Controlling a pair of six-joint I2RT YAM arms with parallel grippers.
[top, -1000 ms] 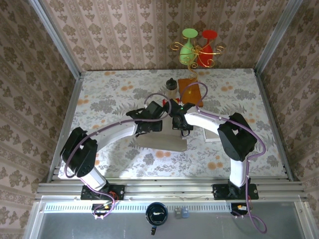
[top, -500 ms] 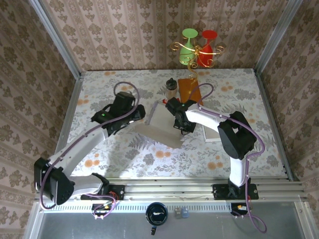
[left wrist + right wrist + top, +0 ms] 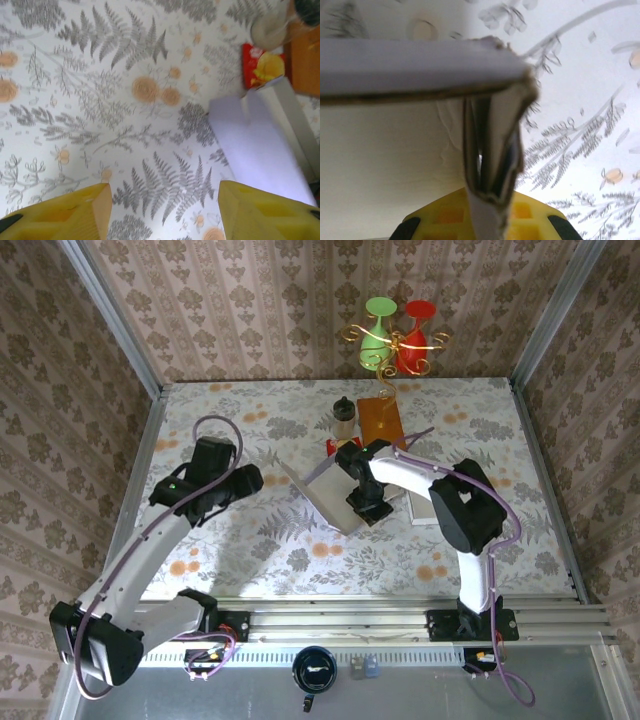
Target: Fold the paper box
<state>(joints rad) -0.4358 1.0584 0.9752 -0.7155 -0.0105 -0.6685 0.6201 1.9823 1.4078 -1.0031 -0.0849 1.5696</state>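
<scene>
Paper box (image 3: 322, 492): part-folded blank, lying just on the arm-base side of the bottle (image 3: 345, 418), one panel tilting up.
Right gripper (image 3: 487, 210): I am clamping it tight on the box's doubled edge, also base-side of the bottle.
Left gripper (image 3: 162, 215): I am holding it half spread and empty, well left of the bottle.
Step, as I judge it: creasing a wall.
Next: moving the left fingers farther away from the loose panel.

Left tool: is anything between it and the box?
Nothing visible. Bare tablecloth lies between the left tool and the box; the right tool grips the box's right edge.
</scene>
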